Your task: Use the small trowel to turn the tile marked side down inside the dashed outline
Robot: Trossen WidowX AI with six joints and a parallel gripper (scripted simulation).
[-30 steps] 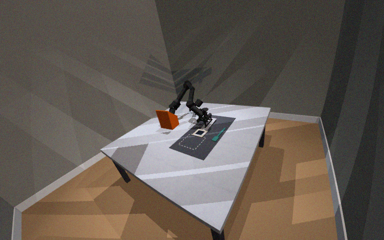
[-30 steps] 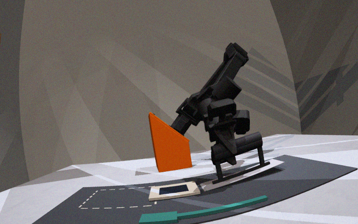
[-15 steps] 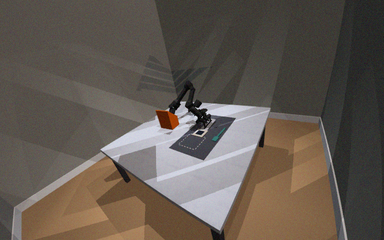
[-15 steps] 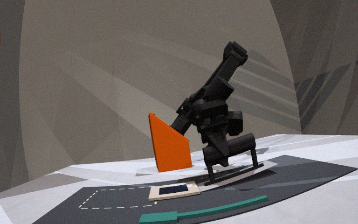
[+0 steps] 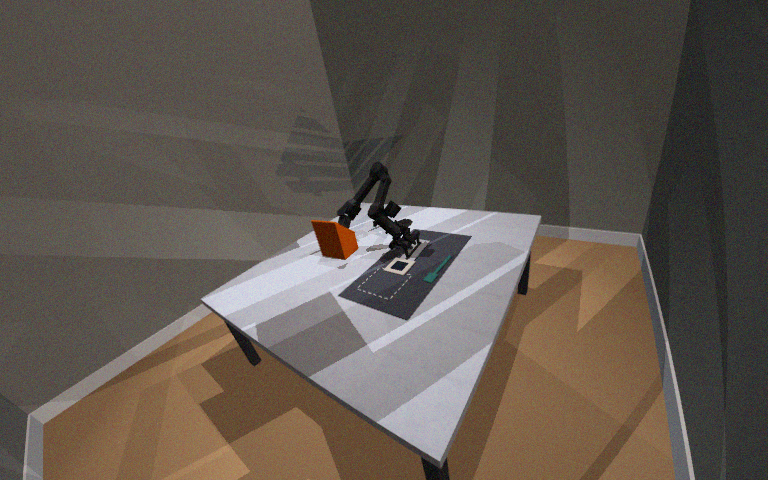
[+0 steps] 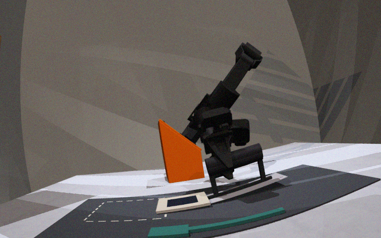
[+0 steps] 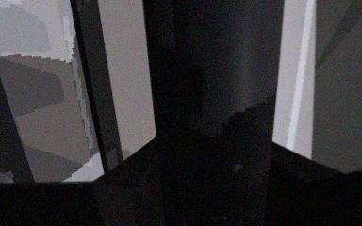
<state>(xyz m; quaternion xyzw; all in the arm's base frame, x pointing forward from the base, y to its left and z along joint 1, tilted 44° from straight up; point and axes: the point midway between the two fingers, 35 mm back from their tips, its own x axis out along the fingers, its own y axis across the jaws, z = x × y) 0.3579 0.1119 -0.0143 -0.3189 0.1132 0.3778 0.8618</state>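
My gripper (image 6: 229, 170) is shut on the black cylindrical handle (image 6: 248, 154) (image 7: 222, 66) of the trowel. Two posts join the handle to a black strip and a flat, pale grey blade (image 6: 247, 191) (image 7: 129, 71). The blade is low over the mat (image 5: 396, 308) (image 6: 337, 182), its near end at the tile's edge; whether it reaches under the tile is unclear. The tile (image 5: 390, 268) (image 6: 161, 207) is cream with a dark square facing up. It lies flat, partly over the end of the dashed outline (image 6: 114, 220) nearest the trowel.
A teal spatula-like tool (image 5: 432, 277) (image 6: 169, 230) lies on the mat beside the tile. An orange wedge-shaped block (image 5: 333, 240) (image 6: 182, 159) stands on the table (image 5: 317, 266), off the mat and near the arm.
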